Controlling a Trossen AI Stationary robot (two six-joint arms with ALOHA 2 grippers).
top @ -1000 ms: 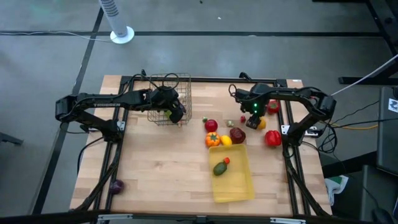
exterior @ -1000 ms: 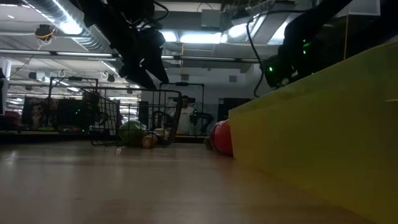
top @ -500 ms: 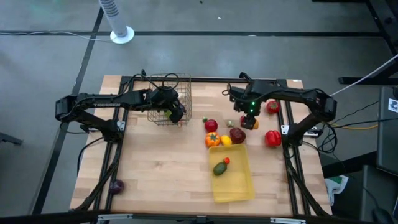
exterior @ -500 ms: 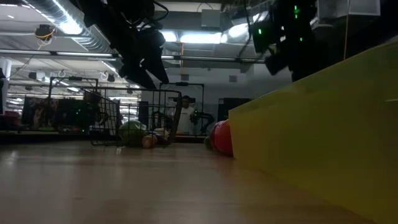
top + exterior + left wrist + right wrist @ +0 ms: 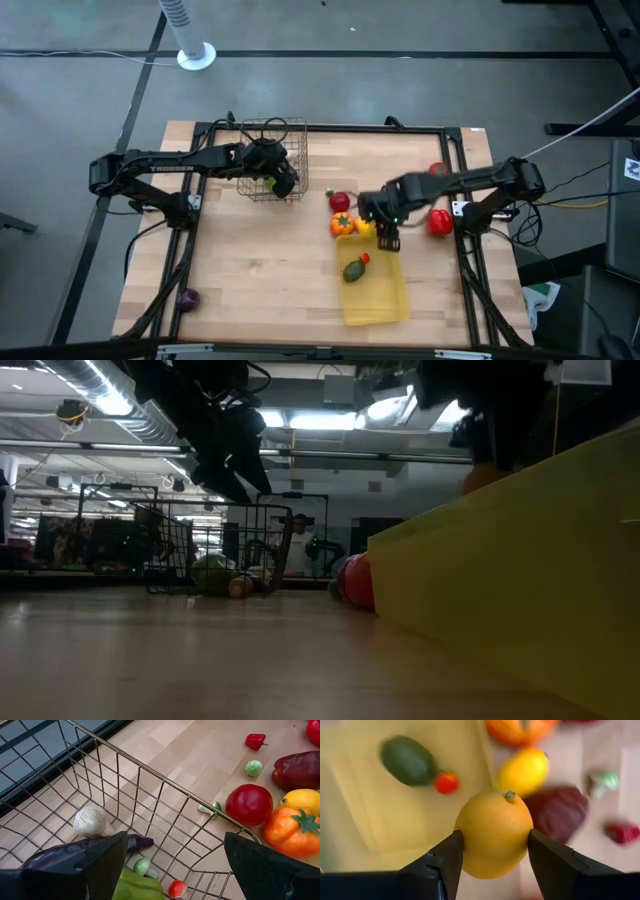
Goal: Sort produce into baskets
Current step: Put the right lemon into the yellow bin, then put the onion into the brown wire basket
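My right gripper (image 5: 388, 230) is shut on a round orange-yellow fruit (image 5: 493, 840) above the far end of the yellow tray (image 5: 385, 300). The fruit also shows in the low view (image 5: 480, 476). A green avocado (image 5: 354, 270) and a small red tomato (image 5: 365, 258) lie in the tray. My left gripper (image 5: 283, 181) hangs open and empty over the wire basket (image 5: 262, 150). In the basket (image 5: 150, 785) lie a white garlic (image 5: 91, 820), a purple eggplant (image 5: 137, 841) and small green and red pieces. My right gripper pinches the fruit's two opposite sides (image 5: 465, 837) between its two fingers, from above, pointing down. The fruit's stem end (image 5: 509, 796) is turned up toward the wrist. The fruit is lifted clear of the tray and the table.
On the table beside the tray's far end lie a red tomato (image 5: 340, 202), an orange pepper (image 5: 342, 224) and a yellow lemon (image 5: 364, 226). A red pepper (image 5: 438, 222) and another red piece (image 5: 437, 169) lie at the right. A purple piece (image 5: 187, 298) lies near the left front.
My right gripper has gone up and then toward the table's near edge and left, from the far right part of the table to above the tray's far end. It carries the orange-yellow fruit, lifted clear.
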